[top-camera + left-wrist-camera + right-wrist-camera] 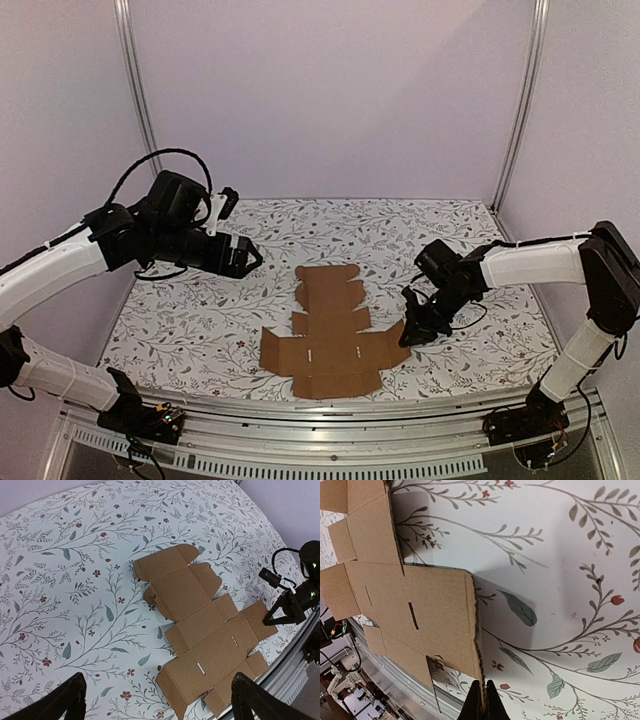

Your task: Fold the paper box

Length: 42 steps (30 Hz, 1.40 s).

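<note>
The paper box is a flat brown cross-shaped cardboard sheet lying near the table's front edge. It also shows in the left wrist view and the right wrist view. My right gripper is shut on the edge of the sheet's right flap, which is lifted a little off the table; the two black fingertips pinch the cardboard edge. My left gripper hovers above the table to the left of the sheet, open and empty, its fingers wide apart.
The table has a white floral cover. A metal rail runs along the front edge just below the sheet. Frame posts stand at the back corners.
</note>
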Each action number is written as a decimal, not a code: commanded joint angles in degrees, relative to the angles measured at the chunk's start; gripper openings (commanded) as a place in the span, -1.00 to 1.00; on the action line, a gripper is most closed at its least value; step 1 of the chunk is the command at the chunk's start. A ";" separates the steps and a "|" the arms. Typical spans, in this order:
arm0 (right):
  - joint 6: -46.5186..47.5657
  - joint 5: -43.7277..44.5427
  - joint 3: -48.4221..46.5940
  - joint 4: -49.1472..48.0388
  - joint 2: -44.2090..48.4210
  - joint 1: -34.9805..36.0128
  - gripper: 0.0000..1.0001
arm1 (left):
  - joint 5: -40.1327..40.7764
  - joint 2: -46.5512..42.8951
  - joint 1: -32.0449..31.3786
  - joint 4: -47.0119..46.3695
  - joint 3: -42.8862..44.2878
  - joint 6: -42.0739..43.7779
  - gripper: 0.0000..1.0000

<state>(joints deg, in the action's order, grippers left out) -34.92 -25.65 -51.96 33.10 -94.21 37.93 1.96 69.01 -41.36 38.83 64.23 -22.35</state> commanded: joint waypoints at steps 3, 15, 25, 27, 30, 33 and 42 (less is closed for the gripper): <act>3.96 1.10 -4.70 5.91 -0.33 0.41 -1.00 | 0.41 -0.14 -0.21 0.45 0.05 0.90 0.99; 26.97 9.35 -25.10 31.34 -4.11 0.58 -1.00 | 1.29 -0.43 -0.21 3.58 4.68 3.45 0.99; 46.25 22.61 -39.01 38.11 -9.42 1.02 -1.00 | 1.59 -2.18 -0.21 5.13 5.29 3.80 0.99; 52.34 24.11 -41.29 39.36 -10.58 1.39 -1.00 | 1.52 -2.42 -0.21 5.15 5.22 3.77 0.99; 59.33 27.72 -44.33 41.02 -12.24 1.95 -1.00 | 1.32 -2.69 -0.21 5.25 4.88 3.64 0.99; 66.47 32.00 -47.79 41.40 -14.33 2.46 -1.00 | 1.27 -3.13 -0.21 5.32 4.24 2.98 0.99; 76.96 41.94 -57.17 39.50 -22.28 5.58 -1.00 | 1.11 -4.40 -0.21 5.10 2.60 1.34 0.99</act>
<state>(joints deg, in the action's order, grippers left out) 34.94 9.98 -105.71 73.56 -112.73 41.43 3.42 65.52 -41.36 42.81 68.07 -20.23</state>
